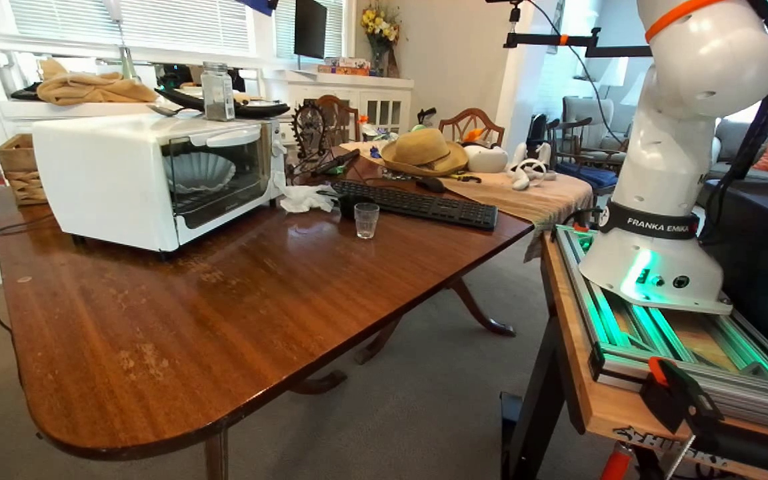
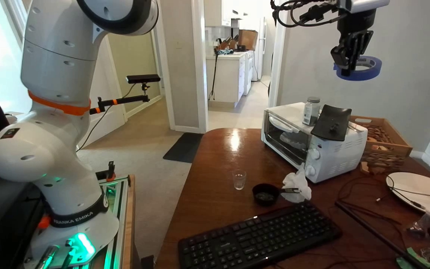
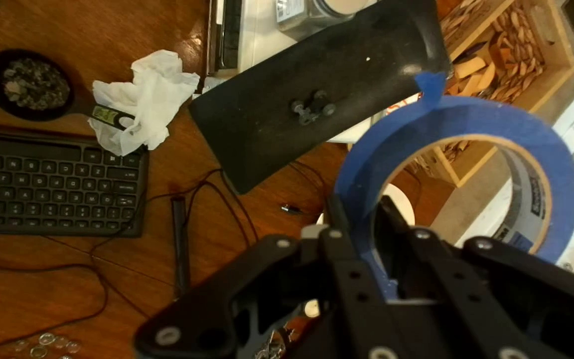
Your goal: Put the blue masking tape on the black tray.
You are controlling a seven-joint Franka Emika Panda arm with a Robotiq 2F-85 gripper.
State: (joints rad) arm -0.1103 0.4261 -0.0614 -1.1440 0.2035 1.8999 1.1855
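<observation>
In the wrist view, your gripper (image 3: 363, 214) was clamped on the blue masking tape (image 3: 466, 117); the black tray (image 3: 357, 65) lay beyond it, to one side. In an exterior view, the gripper hung higher than the glass jar (image 2: 311, 111). In an exterior view of the toaster oven (image 1: 117, 180), it was out of frame. You were probably at the transport step, needing next to centre over the tray, then lower.

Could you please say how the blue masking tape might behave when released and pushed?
The blue masking tape is probably stiff: it looks undistorted in the gripper. Being round, it might roll if stood on edge. The loose tab could stick.
</observation>
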